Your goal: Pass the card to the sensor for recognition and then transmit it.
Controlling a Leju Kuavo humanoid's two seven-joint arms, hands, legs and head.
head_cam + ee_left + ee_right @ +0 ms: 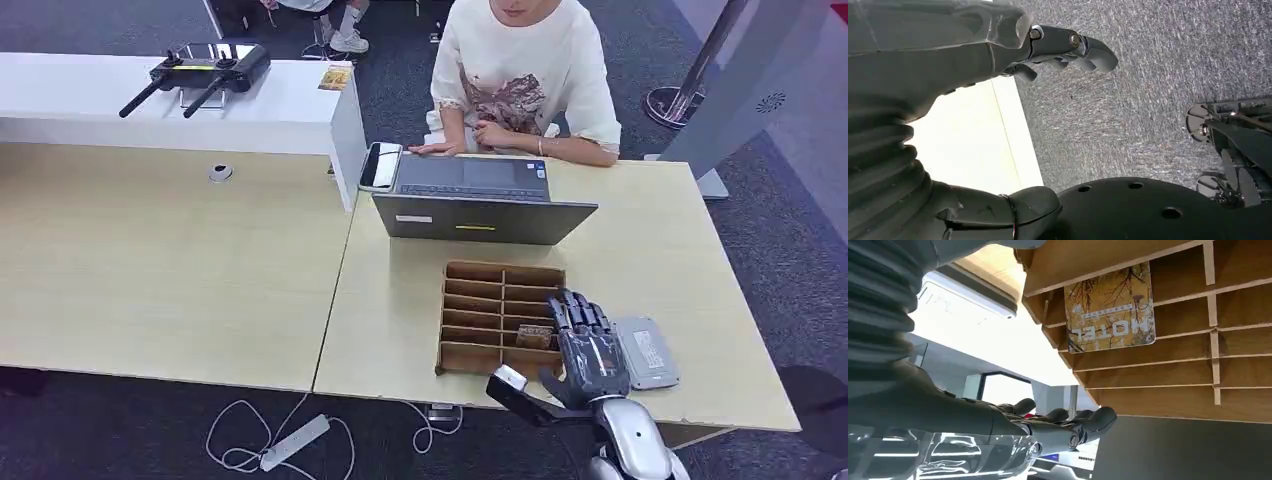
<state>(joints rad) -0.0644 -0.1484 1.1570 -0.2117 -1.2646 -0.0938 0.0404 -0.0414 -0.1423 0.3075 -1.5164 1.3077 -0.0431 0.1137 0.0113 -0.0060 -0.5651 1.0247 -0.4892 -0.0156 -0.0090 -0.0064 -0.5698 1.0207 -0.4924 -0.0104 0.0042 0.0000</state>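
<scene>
In the head view, the right hand (588, 345) sat in the lower right of the frame, fingers stretched out flat and apart, holding nothing. It hovered at the right edge of the wooden slotted tray (470, 355), with the grey sensor (646, 352) just beside it on the right. The card (535, 336) lay in a slot of the tray's right column, just left of the hand and not gripped. A laptop (478, 218) stood above the tray at mid-frame, and a person (520, 80) sat behind it at the top.

In the left wrist view, the left hand (1058, 47) hung over grey carpet (1158, 75), fingers loosely extended and empty.

In the right wrist view, the card (1109, 310) stood in the tray (1168, 370) in the upper middle of the frame, while the dark fingers (1088, 422) reached out lower down, apart from it.
</scene>
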